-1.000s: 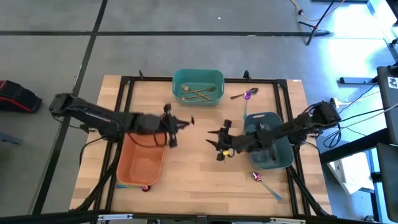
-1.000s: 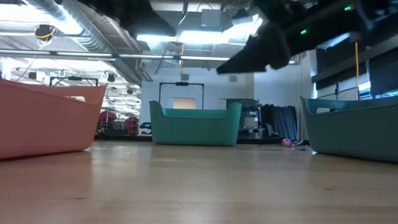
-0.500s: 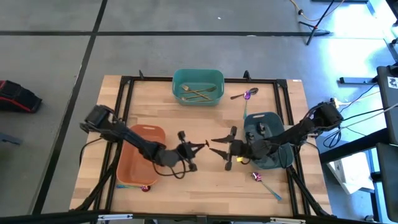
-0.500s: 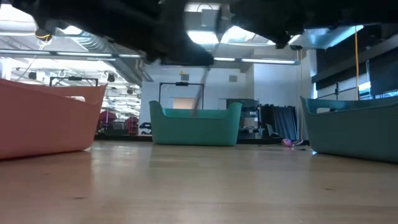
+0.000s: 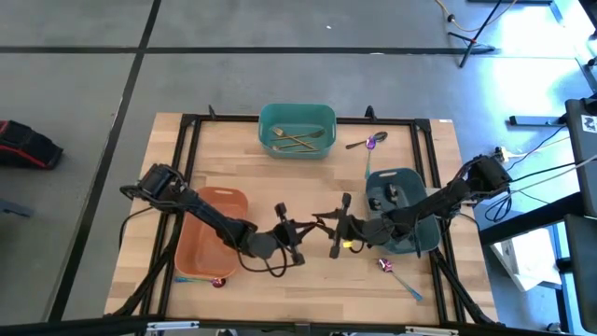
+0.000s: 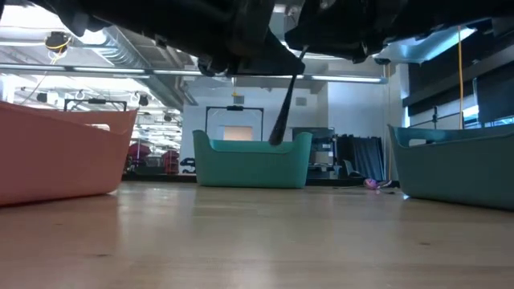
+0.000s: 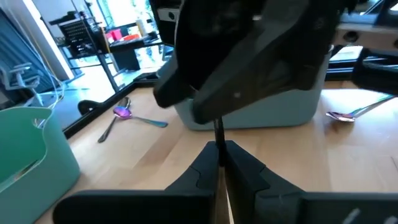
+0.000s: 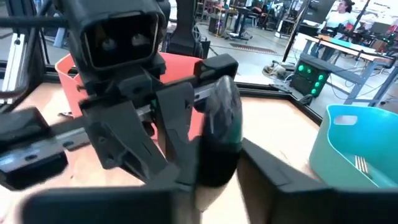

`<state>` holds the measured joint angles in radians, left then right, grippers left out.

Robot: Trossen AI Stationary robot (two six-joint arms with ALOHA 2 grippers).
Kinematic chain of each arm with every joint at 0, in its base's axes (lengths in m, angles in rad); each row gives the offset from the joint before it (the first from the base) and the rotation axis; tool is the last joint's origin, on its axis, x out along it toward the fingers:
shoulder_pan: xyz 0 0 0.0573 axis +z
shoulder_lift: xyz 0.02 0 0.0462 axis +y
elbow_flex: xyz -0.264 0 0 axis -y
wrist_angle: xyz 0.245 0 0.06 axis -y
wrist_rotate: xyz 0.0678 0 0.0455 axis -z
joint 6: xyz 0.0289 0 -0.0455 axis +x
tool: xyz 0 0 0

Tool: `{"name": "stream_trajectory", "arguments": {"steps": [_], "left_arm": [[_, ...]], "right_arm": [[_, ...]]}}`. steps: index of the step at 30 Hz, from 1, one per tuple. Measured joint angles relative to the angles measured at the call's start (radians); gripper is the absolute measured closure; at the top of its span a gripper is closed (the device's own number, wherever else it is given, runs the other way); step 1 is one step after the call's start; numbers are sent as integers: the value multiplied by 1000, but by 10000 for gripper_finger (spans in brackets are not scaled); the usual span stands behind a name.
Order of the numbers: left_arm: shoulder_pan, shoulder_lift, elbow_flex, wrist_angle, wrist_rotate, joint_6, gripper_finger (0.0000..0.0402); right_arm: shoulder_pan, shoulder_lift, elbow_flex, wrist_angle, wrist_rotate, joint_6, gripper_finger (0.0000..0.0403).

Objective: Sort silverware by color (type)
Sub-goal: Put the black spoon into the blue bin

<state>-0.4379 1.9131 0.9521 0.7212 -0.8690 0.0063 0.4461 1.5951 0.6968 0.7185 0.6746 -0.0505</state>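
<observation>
- Wooden table [image 5: 280, 182].
- Orange bin [image 5: 213, 233], near-left corner; grey-blue bin [image 5: 410, 210], right edge; teal bin [image 5: 297, 129], far edge, holding gold forks [image 5: 297, 141].
- Left gripper [image 5: 297, 235] and right gripper [image 5: 338, 231] meet at mid-table, towards the near edge. Left is clamped and right is closing on the dark spoon [image 8: 221, 124], which is held above the table: right at the bowl end, left on the handle [image 7: 218, 134].
- Loose iridescent spoons: one at the far edge [image 5: 371, 143], one at the near-right corner [image 5: 392, 270].
- Handling, judged: light, rigid, slick polished metal that pivots easily. Best gripped across the flat mid-handle.
</observation>
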Motion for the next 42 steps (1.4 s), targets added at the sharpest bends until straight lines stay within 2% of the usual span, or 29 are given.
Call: {"name": "stream_trajectory", "arguments": {"steps": [4,9,14,16,18,22,26,30,34,39,42], "left_arm": [[1,0,0,-3,16,3,390],[0,0,0,-1,24,-12,365],[-7,0,0,-5,77,-31,311],[-5,0,0,-4,90,-30,293],[-3,0,0,-5,102,-31,282],[-5,0,0,-5,152,-31,276],[-4,0,0,-4,184,-31,276],[-4,0,0,-3,184,-31,276],[-4,0,0,-3,184,-31,276],[-3,0,0,-3,184,-31,276],[-4,0,0,-3,184,-31,276]], "right_arm": [[0,0,0,-6,-2,-26,391],[0,-26,0,-41,-2,-33,390],[-2,-165,0,-222,56,-32,396],[-2,-245,9,-380,69,4,398],[-2,-335,47,-609,64,87,399],[-2,-478,168,-1115,47,313,400],[-2,-561,292,-1569,-13,583,400],[-2,-616,315,-1855,-69,826,400],[-2,-661,254,-1955,-152,978,401],[-2,-684,146,-1943,-280,1083,401],[-2,-684,93,-1942,-316,1124,401]]}}
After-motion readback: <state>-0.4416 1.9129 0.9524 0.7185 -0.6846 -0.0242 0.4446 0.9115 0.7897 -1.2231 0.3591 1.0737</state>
